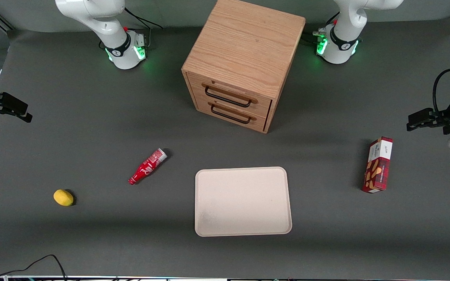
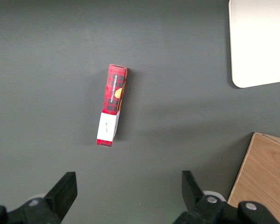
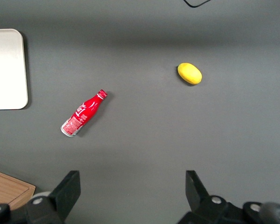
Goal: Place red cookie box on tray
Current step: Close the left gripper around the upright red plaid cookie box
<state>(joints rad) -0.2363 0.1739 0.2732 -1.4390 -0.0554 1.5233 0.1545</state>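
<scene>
nothing is done yet from where i sit: the red cookie box (image 1: 378,164) lies on the bench at about 3 o'clock from the bare tray (image 1: 243,201), well apart, and my gripper (image 2: 128,196) hovers high up to one side of it, jaws released, empty.

The red cookie box (image 1: 378,164) is seen to be of printed cardboard, with a faint sheen on its tartan faces and a plain white paper-like end panel; it lies on its narrow side far below and to one side of the gripper (image 2: 126,196), whose black fingers (image 2: 63,191), spread wide, look like matt plastic. The tray (image 1: 243,230), well apart from the gripper, is finished in a smooth, dull beige. The table (image 1: 92,117) is covered in a matt dark grey sheet. The cabinet (image 1: 244,43) is of light wood with visible grain, and its drawer handles (image 1: 227,99) are of dark metal.
</scene>
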